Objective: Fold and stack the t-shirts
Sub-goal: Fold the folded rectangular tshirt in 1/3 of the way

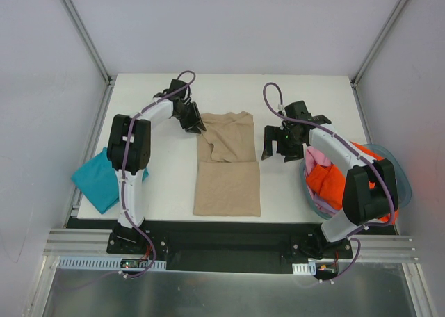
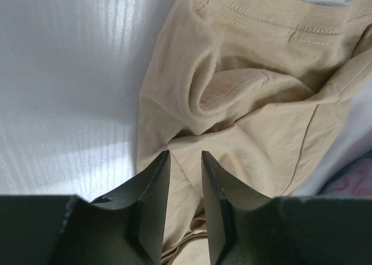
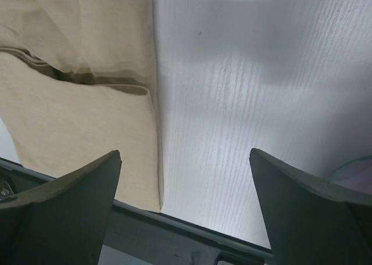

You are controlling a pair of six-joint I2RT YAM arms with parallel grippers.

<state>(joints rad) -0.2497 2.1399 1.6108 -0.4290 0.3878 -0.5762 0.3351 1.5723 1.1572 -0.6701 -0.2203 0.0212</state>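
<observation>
At the far left, the teal t-shirt point(image 1: 97, 181) lies folded at the edge of the bench point(image 1: 167, 185). Next, the left pincer point(image 1: 197, 127) hangs over the far left corner of the tan t-shirt point(image 1: 227, 181). Its jaws stand a little apart, and we see no cloth between them. This t-shirt lies mid-bench, its near half flat and its far half wrinkled. The right pincer point(image 1: 278, 152) is wide open and empty, just beside the shirt's right edge. The basket point(image 1: 402, 185) at the right holds the orange t-shirt point(image 1: 330, 181) and the pink t-shirt point(image 1: 316, 157). We judge the tan fold is in hand. We should smooth the far half, then take both far corners together and bring them level to the near hem.
</observation>
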